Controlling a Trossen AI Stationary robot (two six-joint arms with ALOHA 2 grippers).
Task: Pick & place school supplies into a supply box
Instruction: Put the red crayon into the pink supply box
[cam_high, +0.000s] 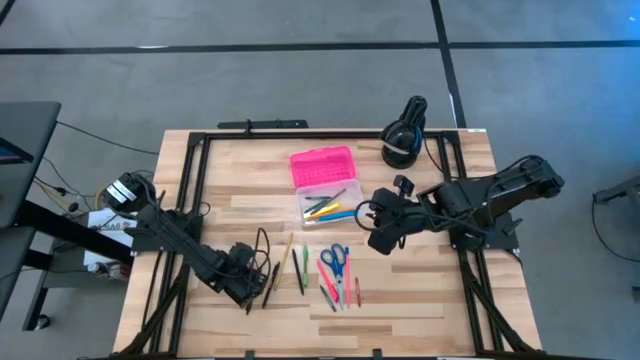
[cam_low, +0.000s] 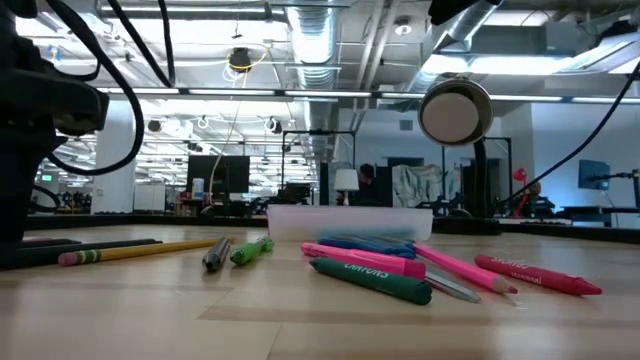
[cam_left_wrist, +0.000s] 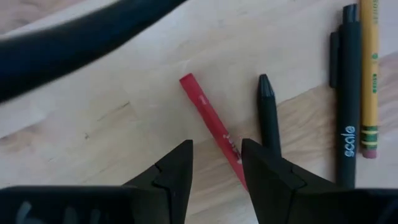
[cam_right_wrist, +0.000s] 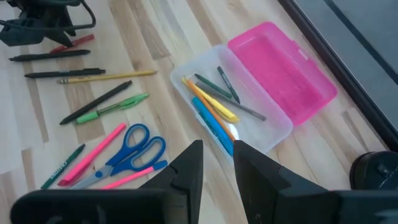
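Observation:
The supply box lies open at mid-table, its pink lid (cam_high: 322, 165) flat and its clear base (cam_right_wrist: 249, 121) holding several pens and pencils. More school supplies lie loose on the wood nearer the front, among them blue-handled scissors (cam_right_wrist: 134, 149). My left gripper (cam_left_wrist: 216, 163) is open and points down, low over the left end of the row. Its fingers stand on either side of a red crayon (cam_left_wrist: 208, 118) without touching it. Two black pens (cam_left_wrist: 348, 99) and a yellow pencil (cam_left_wrist: 369, 74) lie beside it. My right gripper (cam_right_wrist: 217, 158) hangs open and empty above the table, right of the box.
A black lamp (cam_high: 405, 130) stands at the far right of the table, behind the box. Pink markers and a green crayon (cam_low: 370, 280) lie near the scissors. Black frame rails run along the table's left and right edges. Bare wood lies along the near edge.

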